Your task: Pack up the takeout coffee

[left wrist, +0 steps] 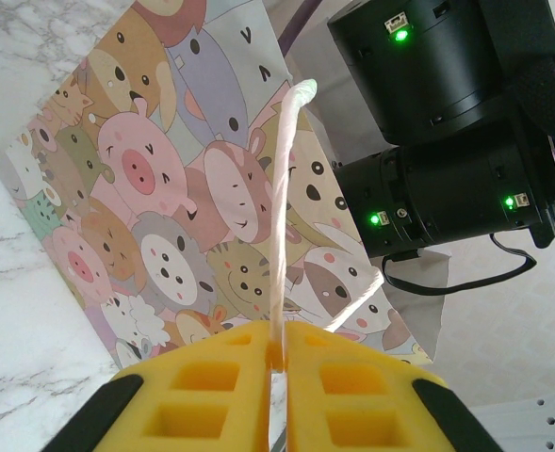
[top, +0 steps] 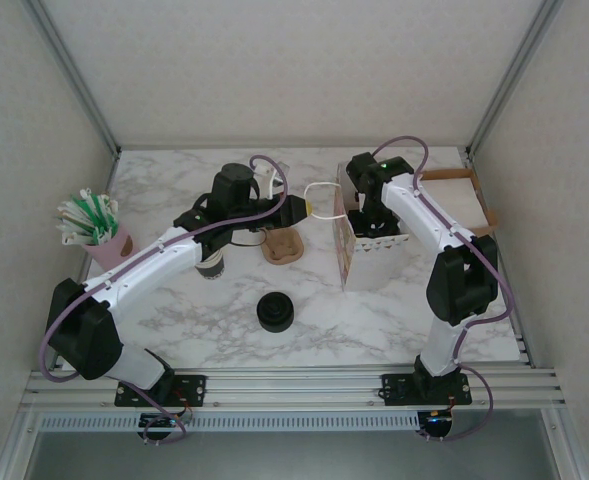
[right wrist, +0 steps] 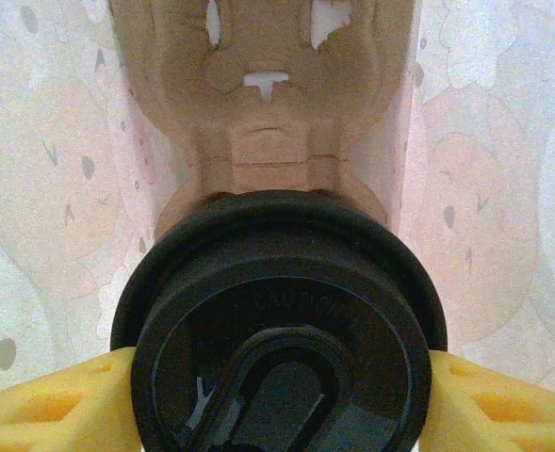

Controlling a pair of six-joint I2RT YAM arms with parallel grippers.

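the right hand (right wrist: 277,407) grips the takeout coffee (right wrist: 279,311) by its sides, down inside the bag (left wrist: 155,217) above a cardboard carrier (right wrist: 268,94), while the left hand (left wrist: 275,377) is pinched shut on the bag's cord handle (left wrist: 282,188). if that thin cord slips, the wall could sag against the coffee; released off-centre, it may tip.

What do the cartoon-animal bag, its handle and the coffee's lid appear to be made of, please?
The bag looks like matte printed paper: flat panels, with light glowing through its walls. Its handle seems a twisted white paper or fibre cord, slightly translucent. The lid looks like moulded black plastic, smooth with a soft sheen.
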